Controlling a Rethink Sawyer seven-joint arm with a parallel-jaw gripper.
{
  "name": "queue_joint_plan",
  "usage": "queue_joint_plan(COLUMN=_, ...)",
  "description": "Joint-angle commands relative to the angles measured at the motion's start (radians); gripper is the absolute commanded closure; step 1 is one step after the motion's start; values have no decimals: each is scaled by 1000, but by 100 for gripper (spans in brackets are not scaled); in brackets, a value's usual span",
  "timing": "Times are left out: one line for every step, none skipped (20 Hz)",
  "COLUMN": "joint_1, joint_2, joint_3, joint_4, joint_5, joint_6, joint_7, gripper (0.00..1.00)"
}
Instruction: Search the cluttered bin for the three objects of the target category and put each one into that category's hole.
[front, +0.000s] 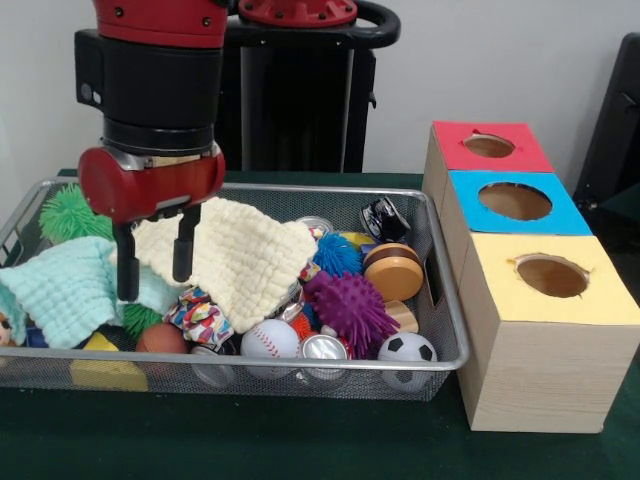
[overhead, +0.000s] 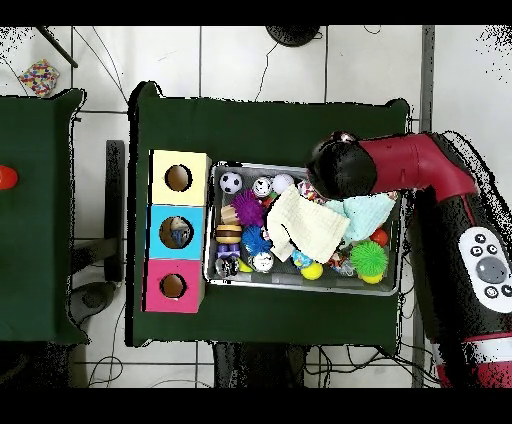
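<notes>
Front view is showing the red and black arm reaching down over the left part of the bin (front: 445, 290), a wire mesh tray that is sitting on the green table (front: 300, 440) just left of a row of three boxes. The gripper (front: 156, 262) is hanging with its two dark fingers (front: 184, 245) spread apart and holding nothing, their tips dipping in front of a pale yellow knitted cloth (front: 250, 255) and beside a mint green cloth (front: 65, 290). Around the cloths, the tray is holding a purple spiky ball (front: 352, 308), a blue spiky ball (front: 338, 255), a green spiky ball (front: 70, 212), a baseball (front: 270, 340), a small soccer ball (front: 407, 350) and a wooden yo-yo (front: 393, 272). The boxes are showing round holes in their tops: the red-topped box (front: 490, 147) farthest, the blue-topped box (front: 515, 203) in the middle, the yellow-topped box (front: 550, 278) nearest the camera. Overhead, the arm (overhead: 420, 170) is crossing the tray's right end.
</notes>
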Motion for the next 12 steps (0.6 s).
queue_joint_plan(joint_1=37, joint_2=47, joint_3=-44, joint_4=-117, joint_5=-112, joint_6=166, joint_7=-369, gripper=0)
queue_joint_plan(joint_1=39, joint_2=54, joint_3=-46, joint_4=-122, joint_5=-104, joint_6=182, joint_7=-362, gripper=0)
queue_joint_plan(joint_1=44, joint_2=62, joint_3=-53, joint_4=-132, joint_5=-96, joint_6=212, joint_7=-351, gripper=0)
queue_joint_plan(joint_1=56, joint_2=67, joint_3=-67, joint_4=-143, joint_5=-97, joint_6=251, joint_7=-340, gripper=0)
queue_joint_plan(joint_1=67, joint_2=69, joint_3=-81, joint_4=-153, joint_5=-109, joint_6=281, joint_7=-341, gripper=0)
queue_joint_plan(joint_1=75, joint_2=72, joint_3=-91, joint_4=-159, joint_5=-114, joint_6=305, joint_7=-340, gripper=0)
queue_joint_plan(joint_1=80, joint_2=73, joint_3=-96, joint_4=-164, joint_5=-118, joint_6=321, joint_7=-343, gripper=0)
queue_joint_plan(joint_1=83, joint_2=74, joint_3=-99, joint_4=-165, joint_5=-119, joint_6=328, joint_7=-343, gripper=0)
queue_joint_plan(joint_1=78, joint_2=72, joint_3=-96, joint_4=-159, joint_5=-114, joint_6=324, joint_7=-341, gripper=0)
queue_joint_plan(joint_1=78, joint_2=73, joint_3=-96, joint_4=-157, joint_5=-112, joint_6=328, joint_7=-339, gripper=0)
queue_joint_plan(joint_1=75, joint_2=72, joint_3=-95, joint_4=-154, joint_5=-111, joint_6=334, joint_7=-342, gripper=0)
queue_joint_plan(joint_1=72, joint_2=71, joint_3=-93, joint_4=-149, joint_5=-109, joint_6=334, joint_7=-338, gripper=0)
